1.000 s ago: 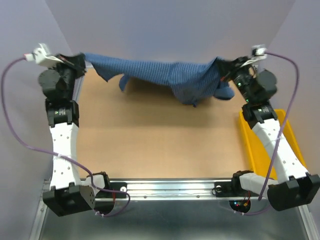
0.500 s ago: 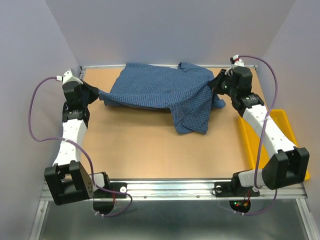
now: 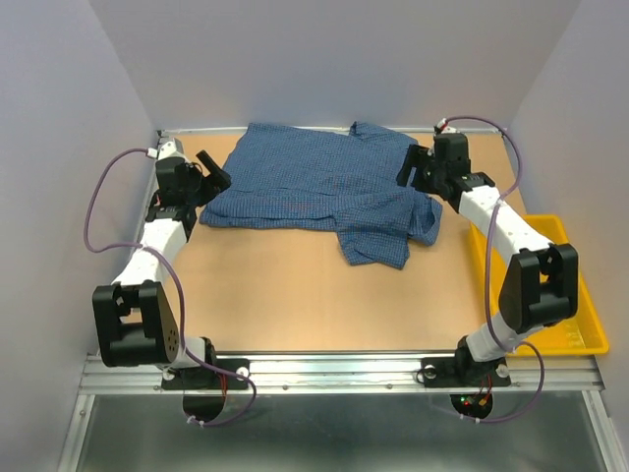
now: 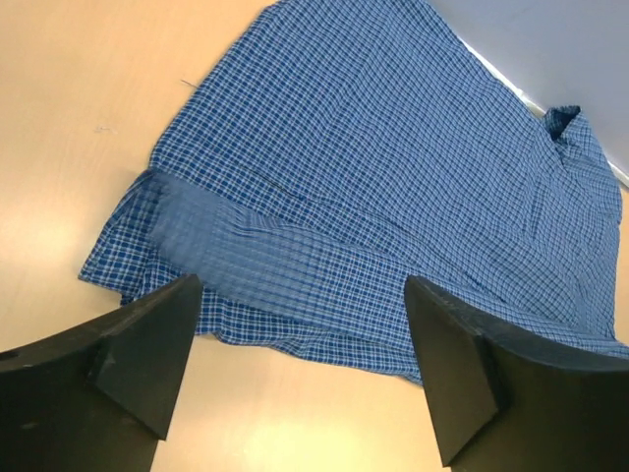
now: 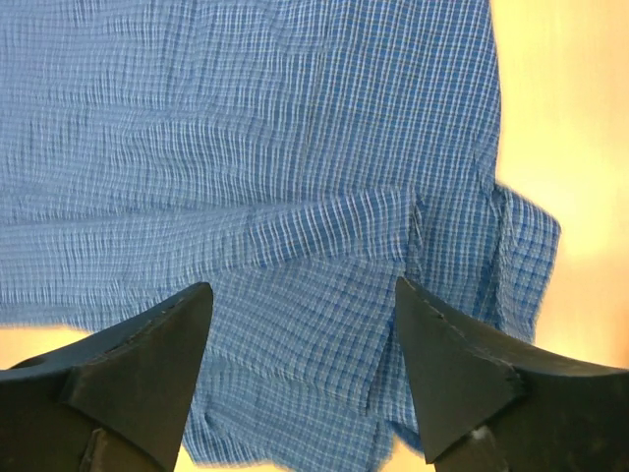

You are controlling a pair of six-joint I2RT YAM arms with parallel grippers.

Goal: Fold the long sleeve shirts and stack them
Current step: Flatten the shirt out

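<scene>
Tan wooden tabletop (image 3: 275,285): blue fine-checked long-sleeve shirt (image 3: 314,177) lies spread across the far half. Yellow plastic tray (image 3: 593,332) at right edge shows overhead only, part hidden by the right arm. Left gripper (image 3: 213,169) and right gripper (image 3: 411,165): jaws apart, holding nothing, at the shirt's ends.

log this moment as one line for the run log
shirt: spread on table, far side | left gripper: open, empty, at shirt's left edge | right gripper: open, empty, at shirt's right edge
</scene>
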